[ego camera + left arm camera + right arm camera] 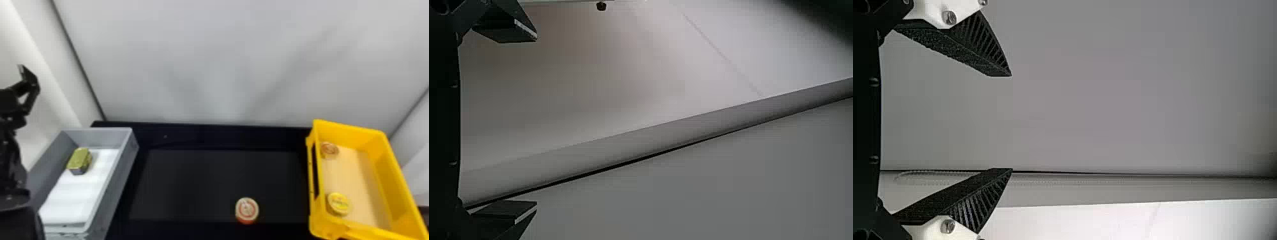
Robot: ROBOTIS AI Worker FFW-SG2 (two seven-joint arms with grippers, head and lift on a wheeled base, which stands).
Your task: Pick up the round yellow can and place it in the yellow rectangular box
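One yellow can and one brown can sit in the yellow box, one orange can outside; left end effector and right end effector gape wide, empty.

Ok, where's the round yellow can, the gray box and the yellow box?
Round yellow can [339, 203]: head view, its lid.
Gray box [118, 178]: head view, its right outer wall.
Yellow box [390, 178]: head view, its right inner wall.

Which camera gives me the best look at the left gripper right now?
The left wrist view: the left gripper is close to the camera there, and both jaws stand plainly wide apart. The head view shows it smaller, at the left edge.
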